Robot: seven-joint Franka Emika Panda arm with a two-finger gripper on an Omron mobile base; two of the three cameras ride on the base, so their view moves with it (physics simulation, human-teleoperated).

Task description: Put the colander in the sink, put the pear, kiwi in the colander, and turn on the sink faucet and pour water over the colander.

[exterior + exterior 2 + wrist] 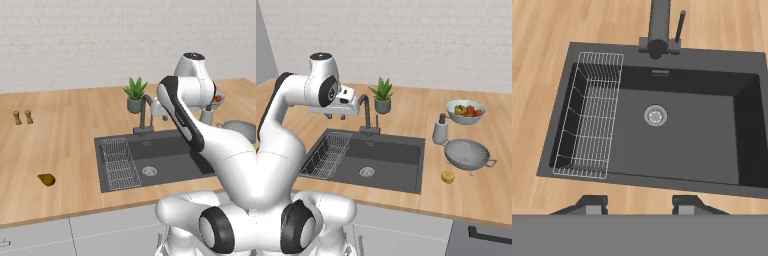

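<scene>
The grey perforated colander [467, 152] stands on the counter right of the sink [406, 172], with the yellowish kiwi [447, 177] just in front of it. On the counter far left of the sink [165, 172] lies the golden-brown pear [46, 179]. The dark faucet [367, 117] rises behind the basin. My gripper [336, 116] hangs above the sink's left part, near the faucet. In the hand view my gripper [640, 205] is open with nothing between its fingertips [594, 204], looking straight down at the drain [655, 115] and the faucet [659, 30].
A wire rack [592, 115] fills the basin's left side. A potted plant [382, 96] stands behind the faucet. A soap dispenser [440, 130] and a bowl of mixed fruit [466, 111] sit behind the colander. Two small shakers [22, 117] stand far left.
</scene>
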